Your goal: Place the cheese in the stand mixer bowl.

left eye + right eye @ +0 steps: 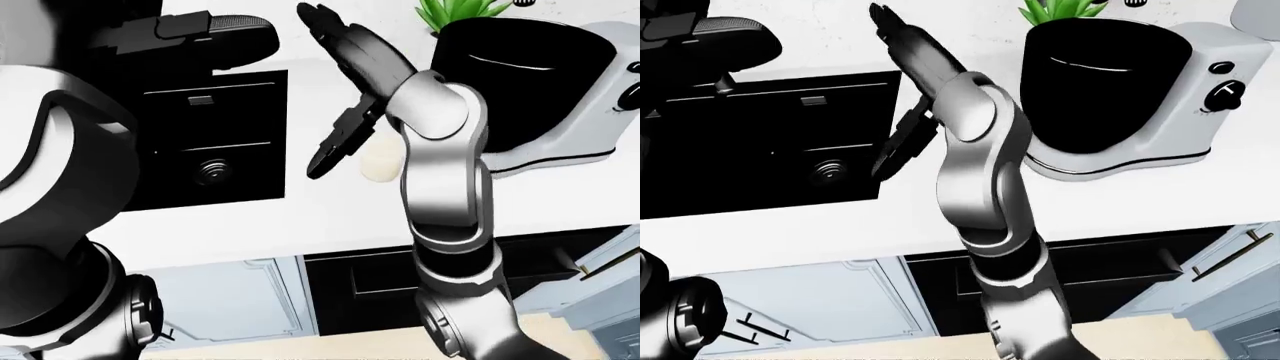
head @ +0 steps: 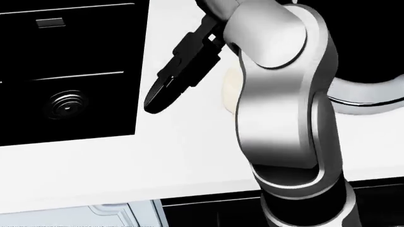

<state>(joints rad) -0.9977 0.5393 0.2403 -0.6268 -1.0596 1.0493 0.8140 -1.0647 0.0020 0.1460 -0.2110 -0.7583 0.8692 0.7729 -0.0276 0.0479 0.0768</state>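
White countertop [image 1: 790, 225], black sink [image 1: 760, 150] set into it, pale blue cabinet doors [image 1: 830, 304] below, green plant [image 1: 1060, 9], tan floor [image 1: 1140, 341]

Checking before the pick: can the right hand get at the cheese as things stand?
Probably yes: the right hand hangs open just left of the cheese on the white counter, nothing between them; the arm hides most of the cheese.

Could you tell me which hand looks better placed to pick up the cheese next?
Probably the right hand: its open fingers hang beside the cheese on the counter, near the stand mixer bowl. The left hand sits over the sink, away from it.
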